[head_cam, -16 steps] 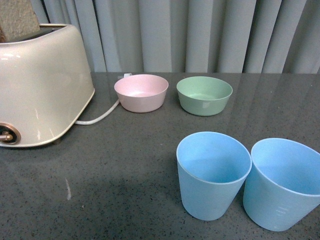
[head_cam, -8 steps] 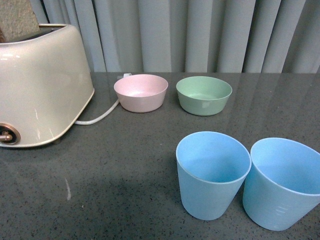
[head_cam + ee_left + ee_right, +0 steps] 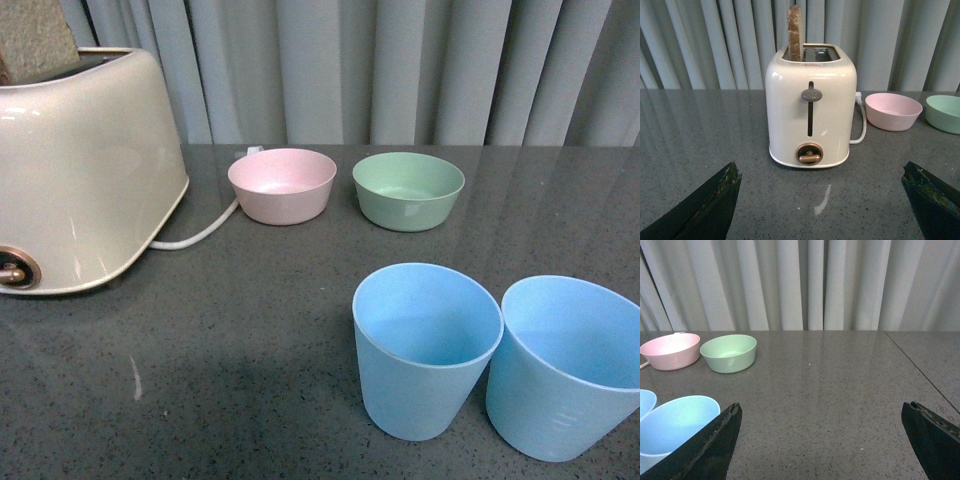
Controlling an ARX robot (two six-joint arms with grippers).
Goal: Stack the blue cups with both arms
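Two light-blue cups stand upright side by side on the dark counter at the front right: one cup (image 3: 425, 350) and, touching or nearly touching it, the other (image 3: 565, 365) at the frame's right edge. The right wrist view catches the nearer blue cup (image 3: 675, 422) beside one black jaw, plus a sliver of the other cup (image 3: 646, 401). My right gripper (image 3: 822, 437) is open over bare counter. My left gripper (image 3: 822, 197) is open too, facing the toaster, with no cup in its view. Neither arm shows in the front view.
A cream toaster (image 3: 75, 175) with a slice of bread in its slot stands at the left, its white cord (image 3: 200, 232) trailing toward a pink bowl (image 3: 282, 185). A green bowl (image 3: 408, 190) sits beside it. Grey curtains hang behind the counter's far edge.
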